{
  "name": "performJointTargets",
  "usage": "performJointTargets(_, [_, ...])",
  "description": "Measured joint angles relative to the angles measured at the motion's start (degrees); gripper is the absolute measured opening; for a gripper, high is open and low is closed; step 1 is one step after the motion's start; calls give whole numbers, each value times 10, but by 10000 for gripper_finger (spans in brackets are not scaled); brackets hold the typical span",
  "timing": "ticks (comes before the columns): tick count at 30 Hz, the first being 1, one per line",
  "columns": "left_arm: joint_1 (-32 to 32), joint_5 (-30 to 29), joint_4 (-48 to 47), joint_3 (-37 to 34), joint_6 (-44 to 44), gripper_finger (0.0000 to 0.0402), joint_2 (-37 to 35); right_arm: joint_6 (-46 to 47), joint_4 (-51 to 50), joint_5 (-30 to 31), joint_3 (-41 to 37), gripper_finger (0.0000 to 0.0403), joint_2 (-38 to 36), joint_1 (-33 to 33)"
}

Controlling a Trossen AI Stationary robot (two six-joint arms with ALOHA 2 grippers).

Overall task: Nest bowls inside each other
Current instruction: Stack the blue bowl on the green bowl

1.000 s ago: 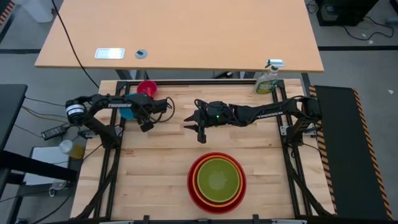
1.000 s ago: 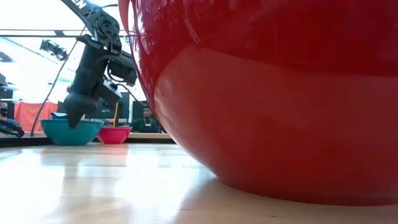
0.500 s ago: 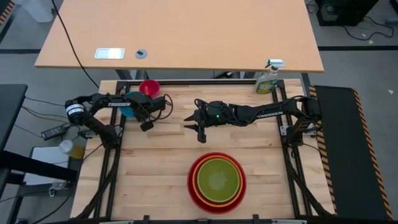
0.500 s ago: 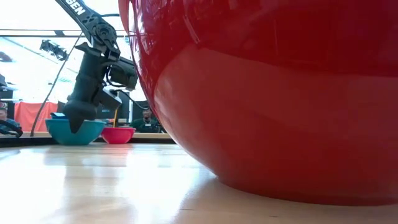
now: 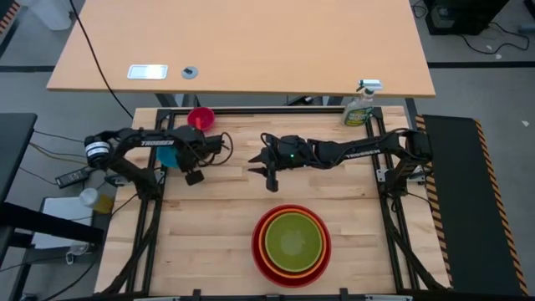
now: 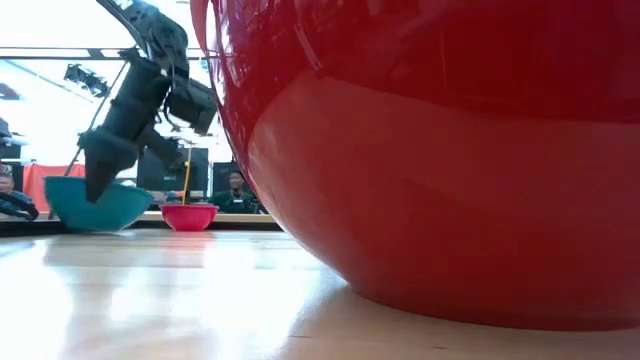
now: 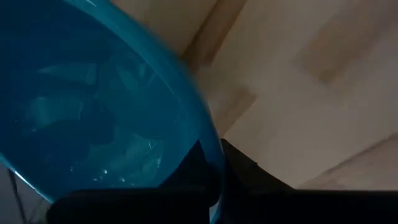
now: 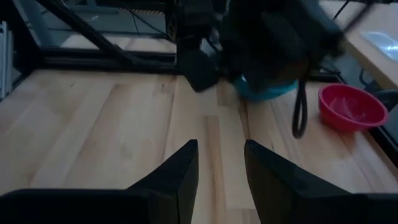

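The blue bowl [image 5: 167,156] sits tilted near the table's far left, with my left gripper [image 5: 182,160] shut on it; the low view shows the blue bowl [image 6: 110,210] and my left gripper [image 6: 97,188] coming down on it. A pink bowl [image 5: 199,118] rests on its base by the far edge. The red bowl [image 5: 292,244] stands near the front with an orange bowl [image 5: 269,238] and a green bowl [image 5: 292,241] nested inside. My right gripper [image 5: 261,178] hangs open over the table's middle, holding nothing. My left gripper grips the blue bowl's rim [image 7: 208,146], one finger [image 7: 189,171] inside the bowl and the other outside the wall. The fingers come from above, slanting steeply down. The bowl is tilted in the hold; whether its base still touches the table, I cannot tell.
A green spray bottle [image 5: 360,105] stands at the far right corner. Black frame rails [image 5: 150,209] run along the table's sides. Bare wood [image 5: 209,226] lies between the blue bowl and the red stack. A person [image 6: 235,190] shows in the room behind.
My left gripper has swung slightly toward the table's near edge and tipped. The blue bowl, which stood level on the table, has gone with it: it is now tilted and sits slightly closer to the near edge. My right arm has kept still.
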Motion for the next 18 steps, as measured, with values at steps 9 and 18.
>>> performJointTargets(9, [-108,0,36,30,18,11,-113,9,-56,-38,-6,138,-41,-39])
performJointTargets(18, [-265,-1,76,30,73,17,-183,23,22,-38,-75,138,-58,-45])
